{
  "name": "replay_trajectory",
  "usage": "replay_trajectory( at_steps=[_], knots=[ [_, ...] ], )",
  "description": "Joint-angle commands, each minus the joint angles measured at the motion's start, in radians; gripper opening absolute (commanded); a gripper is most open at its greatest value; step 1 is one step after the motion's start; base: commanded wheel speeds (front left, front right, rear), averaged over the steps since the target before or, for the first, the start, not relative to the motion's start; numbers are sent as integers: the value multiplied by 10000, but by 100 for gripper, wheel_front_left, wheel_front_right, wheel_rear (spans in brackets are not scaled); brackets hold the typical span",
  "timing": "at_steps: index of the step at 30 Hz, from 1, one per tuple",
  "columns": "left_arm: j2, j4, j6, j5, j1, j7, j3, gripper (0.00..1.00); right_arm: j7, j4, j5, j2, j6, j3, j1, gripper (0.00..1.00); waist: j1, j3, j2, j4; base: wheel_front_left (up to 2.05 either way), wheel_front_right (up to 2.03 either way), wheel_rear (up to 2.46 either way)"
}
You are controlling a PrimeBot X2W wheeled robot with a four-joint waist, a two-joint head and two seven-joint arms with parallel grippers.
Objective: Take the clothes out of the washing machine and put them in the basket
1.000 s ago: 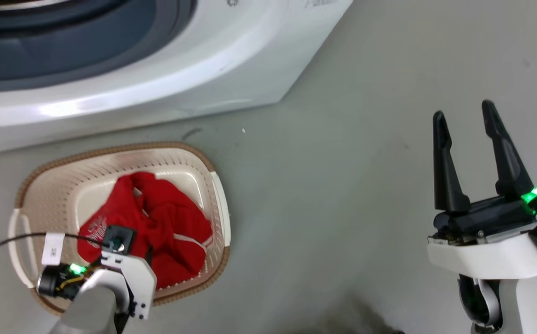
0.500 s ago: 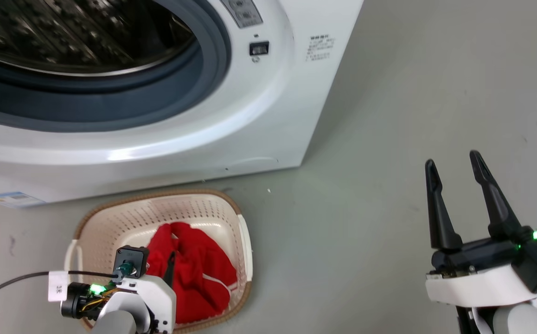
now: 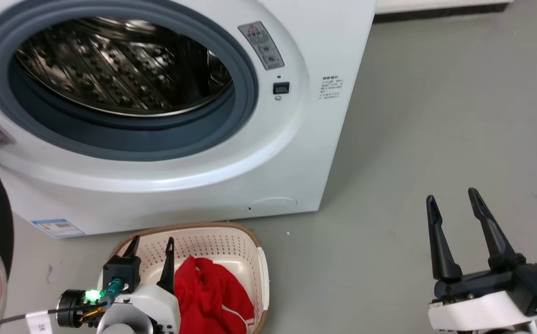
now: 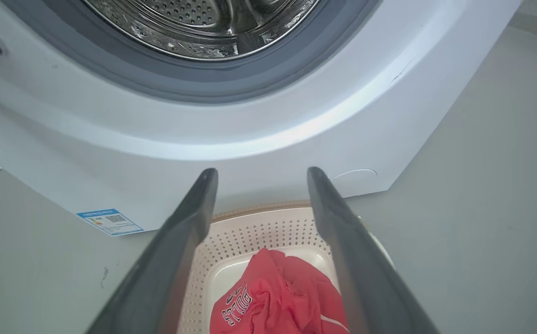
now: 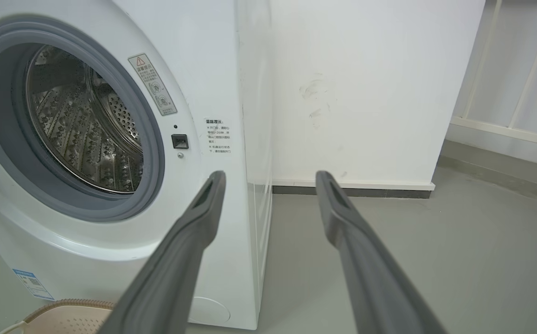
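Standing just before the washer [image 3: 296, 153], below its porthole, the basket [image 3: 194, 227] rests on the floor [image 3: 435, 116], placed, I judge, to keep the transfer short. The clothes [image 3: 213, 297] lie bunched inside it, and the drum [image 3: 124, 69] shows bare steel with no fabric seen. The left tool [image 3: 152, 241] hangs over the basket, fingers spread, gripping nothing. The right tool [image 3: 451, 197] hovers over bare floor, well apart, likewise spread and empty. Task judged not yet complete.
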Motion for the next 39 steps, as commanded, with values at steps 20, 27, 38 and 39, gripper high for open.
replay_trajectory(
  at_steps=[20,27,38,39],
  knots=[
    [-1094,-4007,73,1410,2079,-25,2286,100,-22,112,-150,3,-7,-247,950,100,2,-1337,0,644,0,0,0],
    [-1392,-4567,-268,1691,2642,-25,2650,100,-22,115,-37,4,-7,-326,1147,100,2,-1541,0,684,0,0,0],
    [-1653,-4659,-603,1906,2845,-25,2919,100,-22,174,86,4,-7,-305,1209,100,2,-1590,0,633,0,0,0],
    [-1669,-4665,-622,1912,2853,-25,2941,100,-22,172,87,4,-7,-302,1202,100,2,-1592,0,629,0,0,0]
  ],
)
